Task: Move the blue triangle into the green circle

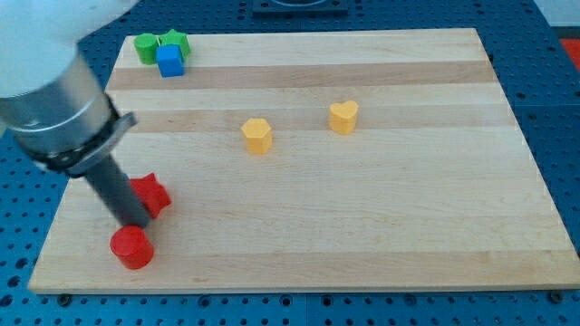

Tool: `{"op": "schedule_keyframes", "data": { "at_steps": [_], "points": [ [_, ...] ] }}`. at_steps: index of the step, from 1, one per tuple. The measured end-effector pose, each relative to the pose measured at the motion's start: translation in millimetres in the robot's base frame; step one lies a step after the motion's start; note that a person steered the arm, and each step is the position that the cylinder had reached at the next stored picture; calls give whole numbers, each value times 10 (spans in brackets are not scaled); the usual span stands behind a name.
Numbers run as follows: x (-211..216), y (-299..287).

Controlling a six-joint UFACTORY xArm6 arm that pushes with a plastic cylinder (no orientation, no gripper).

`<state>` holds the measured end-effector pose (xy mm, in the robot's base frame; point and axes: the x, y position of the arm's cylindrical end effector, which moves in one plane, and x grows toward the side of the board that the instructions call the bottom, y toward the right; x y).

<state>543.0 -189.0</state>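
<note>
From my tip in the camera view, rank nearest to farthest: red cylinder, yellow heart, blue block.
My tip sits at the view's lower left.
1. Red cylinder, just below it.
2. Blue block, top left.
3. Yellow heart, right of centre.

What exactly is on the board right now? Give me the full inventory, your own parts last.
Wooden board: one, light wood, fills most of the view.
Green blocks: two, top left corner; a rounded one and a star-like one, side by side.
Blue block: one, shape hard to make out, touching the green pair from below.
Yellow blocks: two, centre; a hexagon-like one and a heart to its right, apart.
Red blocks: two, lower left; a star-like one and a cylinder below it.
Blue perforated table: around the board.
My tip: one dark rod, between the two red blocks, far from the blue block.
</note>
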Motion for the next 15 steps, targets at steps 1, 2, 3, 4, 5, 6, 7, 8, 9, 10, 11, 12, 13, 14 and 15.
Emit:
{"op": "schedule_keyframes", "data": {
  "at_steps": [1,2,3,4,5,6,7,8,9,10,11,12,13,14,15],
  "points": [
    [-233,-20],
    [-19,-94],
    [153,-313],
    [23,-354],
    [-224,-380],
    [-450,-394],
    [-694,-532],
    [-759,-778],
    [-901,-700],
    [-991,-460],
    [-1176,-277],
    [-1638,-328],
    [-1953,-479],
    [-2072,-541],
    [-2212,-544]
  ]
}}
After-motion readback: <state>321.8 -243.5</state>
